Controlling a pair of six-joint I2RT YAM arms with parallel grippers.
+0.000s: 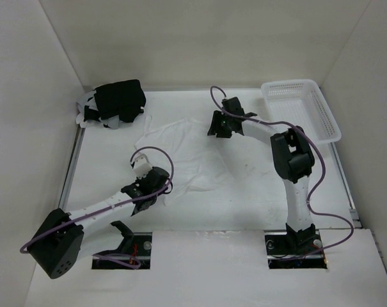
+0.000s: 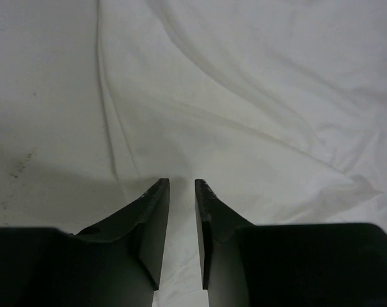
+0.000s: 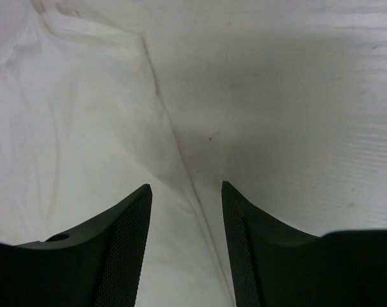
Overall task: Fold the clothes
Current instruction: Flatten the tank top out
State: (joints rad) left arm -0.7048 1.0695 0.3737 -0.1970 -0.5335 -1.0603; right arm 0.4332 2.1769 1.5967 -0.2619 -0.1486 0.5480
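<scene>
**Both claws at the top's edges, nothing gripped**

The top [image 1: 187,153] lay spread and wrinkled in the middle of the table [image 1: 257,198], between your two arms. Your left claw [image 2: 181,185] sat low over its near left part. The jaws were only a narrow slit apart, with cloth beneath the gap and none visibly pinched in it. Whether the tips touched the fabric could not be told. Your right claw [image 3: 187,188] stood at the far right side, jaws well apart, straddling the top's edge. One finger was over cloth and the other over bare table, and it held nothing.

As I judged it, the main risk was a poor pinch. The fabric was thin and white on a white table, so a closing claw could have caught a single layer, or slid off the edge and bitten the table. The left claw's narrow gap left little room to gather cloth. Had you lifted one side before the other, the top would likely have dragged and bunched rather than folded. A thin strap stuck out at the top's far left corner, so it might have trailed or tucked under unseen. The bundle [image 1: 119,99] and basket [image 1: 327,121] sat well clear in the far corners.

No brand, label or writing could be read in any view.
</scene>
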